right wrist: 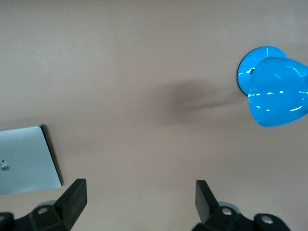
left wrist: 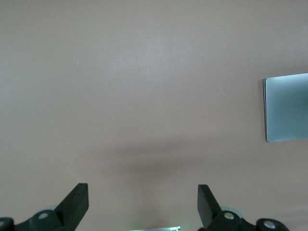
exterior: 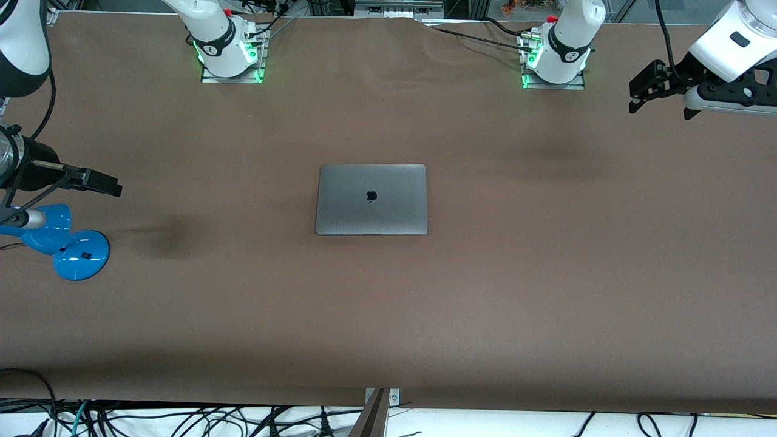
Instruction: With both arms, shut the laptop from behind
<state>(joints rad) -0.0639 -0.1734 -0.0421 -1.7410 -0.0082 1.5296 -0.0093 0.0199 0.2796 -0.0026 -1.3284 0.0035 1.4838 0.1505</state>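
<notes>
The right gripper [exterior: 112,186] hangs with fingers spread wide over the table [exterior: 546,273] at the right arm's end, above a blue lamp [exterior: 61,243]. The laptop [exterior: 371,199] lies shut (logo up) mid-table. The left gripper [exterior: 637,97] hangs wide open over the left arm's end.

A robotics lab: two white robot arms [exterior: 221,36] bolted on green-lit base plates [exterior: 553,79] to a brown paper-covered table [exterior: 388,315], with loose black cables [exterior: 182,419] along its edge and aluminium framing [exterior: 397,7] nearby.
</notes>
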